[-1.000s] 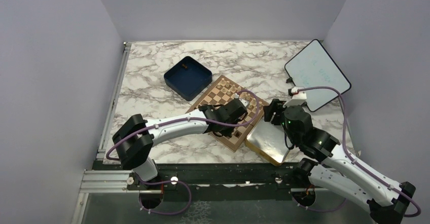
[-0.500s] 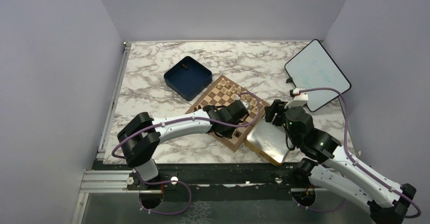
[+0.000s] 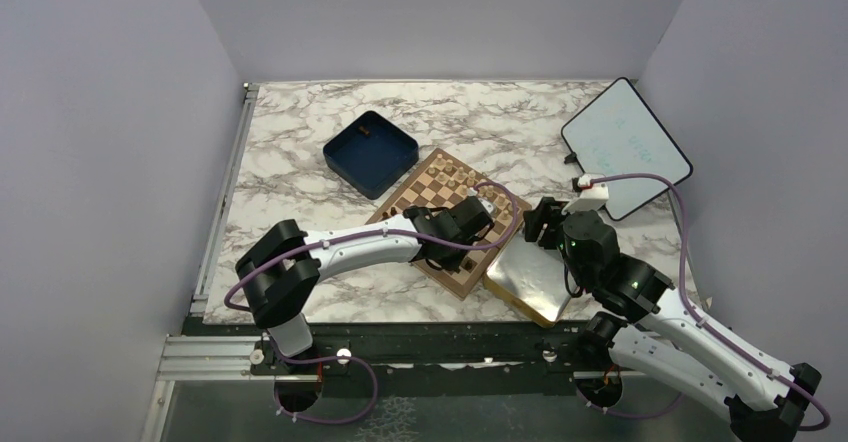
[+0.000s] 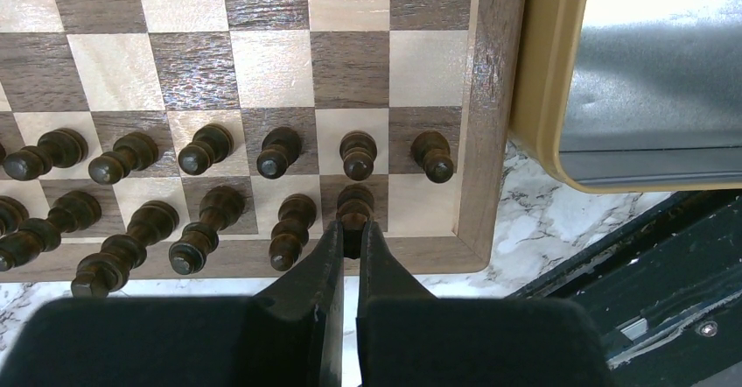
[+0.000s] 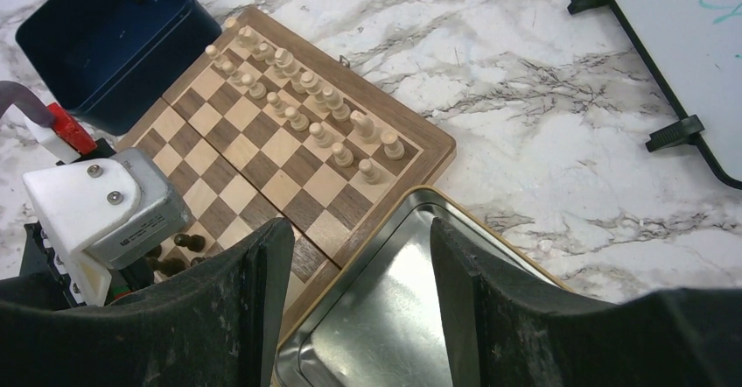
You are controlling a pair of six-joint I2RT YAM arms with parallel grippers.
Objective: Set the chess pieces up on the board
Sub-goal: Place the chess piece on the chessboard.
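The board (image 4: 262, 54) lies diagonally on the marble table and also shows in the top view (image 3: 428, 187). Dark brown chess pieces (image 4: 206, 146) stand in two rows along its near edge. My left gripper (image 4: 350, 232) is shut on one dark chess piece (image 4: 355, 203), which stands on the back-row dark square second from the right corner. In the top view the left gripper (image 3: 478, 224) is over the board's right end. My right gripper (image 5: 357, 256) is open and empty, above where the board (image 5: 262, 146) meets the tray.
A gold-rimmed metal tray (image 4: 535, 98) touches the board's right edge, its rim also showing in the right wrist view (image 5: 490, 229). Pale beige chessmen (image 5: 302, 98) line the board's far edge. A dark blue box (image 3: 370, 152) sits behind the board. A whiteboard (image 3: 625, 147) stands at the right.
My left gripper has shifted slightly right along the board's near edge with the dark piece. The right arm has barely moved.
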